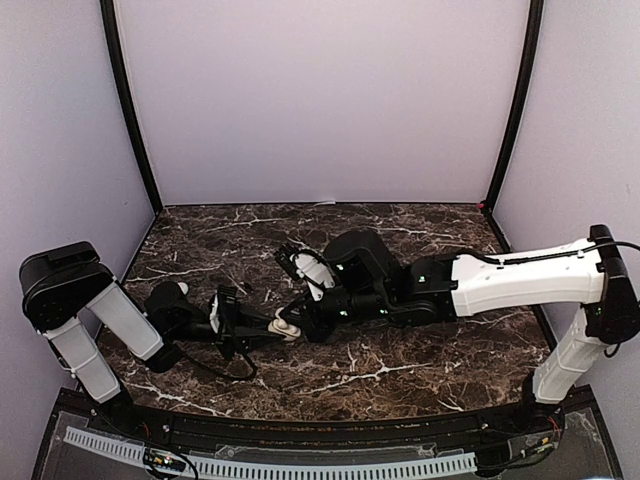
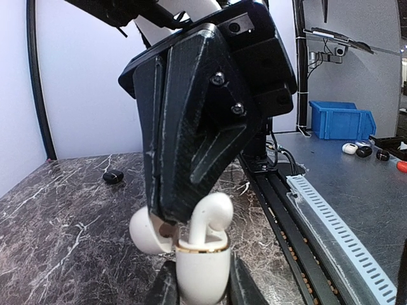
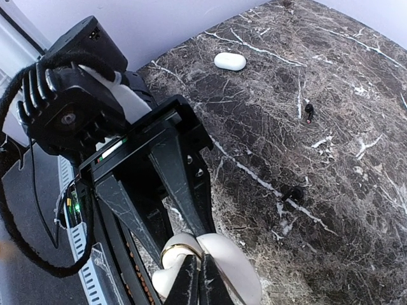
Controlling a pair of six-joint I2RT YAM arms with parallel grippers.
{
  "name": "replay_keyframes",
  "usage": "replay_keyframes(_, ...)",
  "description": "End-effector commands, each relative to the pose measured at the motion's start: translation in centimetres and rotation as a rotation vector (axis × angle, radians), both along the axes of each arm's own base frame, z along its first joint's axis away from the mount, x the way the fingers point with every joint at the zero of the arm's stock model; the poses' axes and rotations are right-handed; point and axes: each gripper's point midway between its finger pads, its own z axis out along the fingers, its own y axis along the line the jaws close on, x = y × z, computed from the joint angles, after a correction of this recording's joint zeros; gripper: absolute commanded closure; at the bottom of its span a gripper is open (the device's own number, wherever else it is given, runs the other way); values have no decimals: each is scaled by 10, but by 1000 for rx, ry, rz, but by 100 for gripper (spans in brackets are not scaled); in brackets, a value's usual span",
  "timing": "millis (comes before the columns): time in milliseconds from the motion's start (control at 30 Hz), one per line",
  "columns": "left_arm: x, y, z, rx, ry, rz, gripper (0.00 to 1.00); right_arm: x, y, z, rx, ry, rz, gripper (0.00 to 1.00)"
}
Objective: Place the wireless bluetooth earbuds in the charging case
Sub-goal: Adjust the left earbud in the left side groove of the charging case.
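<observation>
Near table [image 1: 420,370] centre, a touch toward 8 o'clock | left gripper [image 1: 268,332] clamped on open charging case [image 2: 202,276] | right gripper [image 3: 199,283] pinched shut, tip against an earbud [image 2: 213,215] | stem in slot, head poking up, not seated yet imo | small black earbuds on the table

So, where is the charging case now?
The charging case is left of centre in the top view, held by the left gripper, an earbud standing in it.

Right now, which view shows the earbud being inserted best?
Left wrist: the earbud is close and unblocked, stem down at the rim of the charging case, beside the right gripper. Right wrist: its own fingers hide it. Top external: too small to tell from the case.
</observation>
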Motion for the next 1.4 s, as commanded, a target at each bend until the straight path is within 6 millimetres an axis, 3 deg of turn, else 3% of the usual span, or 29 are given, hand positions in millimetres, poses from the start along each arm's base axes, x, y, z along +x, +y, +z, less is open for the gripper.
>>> replay_keyframes(0, -9, 6, 40, -146, -166, -13, 100, 4, 5, 7, 18, -15, -9, 97)
replay_keyframes(100, -9, 6, 39, -144, -161, -10, 100, 7, -1, 14, 31, -38, -35, 96)
replay_keyframes(200, -8, 6, 39, -144, -157, -8, 100, 6, -12, 34, 76, -75, -39, 95)
replay_keyframes(400, -6, 4, 39, -144, -138, -10, 100, -6, -21, 48, 103, -115, 18, 90)
replay_keyframes(600, -5, 3, 38, -142, -132, -9, 100, -20, -18, 25, 41, -107, 69, 78)
replay_keyframes(633, -5, 3, 38, -143, -133, -10, 100, -21, -13, 31, 44, -117, 69, 75)
replay_keyframes(900, -6, 3, 38, -142, -132, -8, 100, -20, -6, 18, -29, -152, 28, 64)
replay_keyframes(1033, -5, 4, 37, -140, -133, -3, 100, -27, -4, 29, 17, -153, 45, 70)
replay_keyframes(1267, -6, 4, 37, -140, -133, -7, 100, -30, -2, 38, 48, -143, 61, 66)
replay_keyframes(1367, -6, 4, 37, -140, -129, -11, 100, -36, 3, 45, 82, -125, 90, 77)
